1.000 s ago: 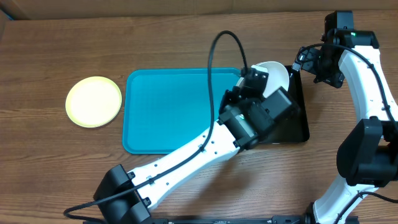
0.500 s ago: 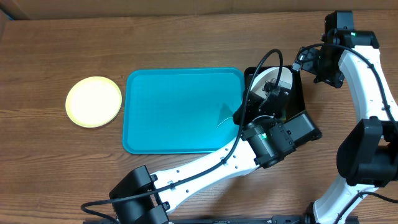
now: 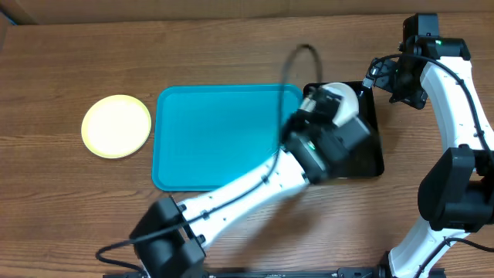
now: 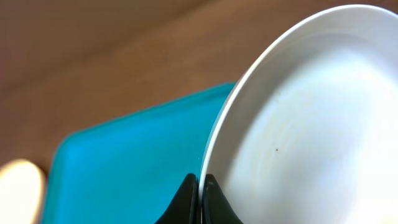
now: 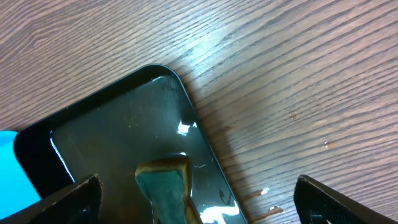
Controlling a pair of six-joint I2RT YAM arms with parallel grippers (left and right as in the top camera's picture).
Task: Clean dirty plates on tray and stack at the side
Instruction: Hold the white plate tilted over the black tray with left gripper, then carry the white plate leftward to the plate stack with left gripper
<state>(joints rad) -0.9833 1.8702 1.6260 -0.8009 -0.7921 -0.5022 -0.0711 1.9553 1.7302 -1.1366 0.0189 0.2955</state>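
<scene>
Overhead, left arm: the left gripper (image 3: 320, 103) is pressed shut on the rim of a round white plate (image 3: 347, 98). It holds the plate above the far-left part of the small glossy black tray (image 3: 372, 158).

Overhead, change: since half a second ago the forearm has swung back. It is now blurred, so it moves fast. The plate itself has stayed over the same corner.

Overhead, rest: the large turquoise-blue rectangular plastic tray (image 3: 216, 154) carries a small teal thing, now hidden by the left arm. The round pale yellow-green plate (image 3: 116, 126) lies on the wooden table (image 3: 77, 46) just left of it, not moved.

Overhead, right arm: the right gripper (image 3: 378, 75) hangs above the black tray's far edge, exactly where it was.

Left wrist view: the fingers (image 4: 185, 200) pinch the plate's rim. The plate is tilted on edge and I see no smear on its face.

Right wrist view: the jaws are spread fully and nothing is between them. Below lies a green sponge-like block (image 5: 165, 186) in the black tray.

Meaning: I judge this plate is being cleaned over the black tray. Stacking it on the yellow-green plate comes next. A third plate is not in view.
</scene>
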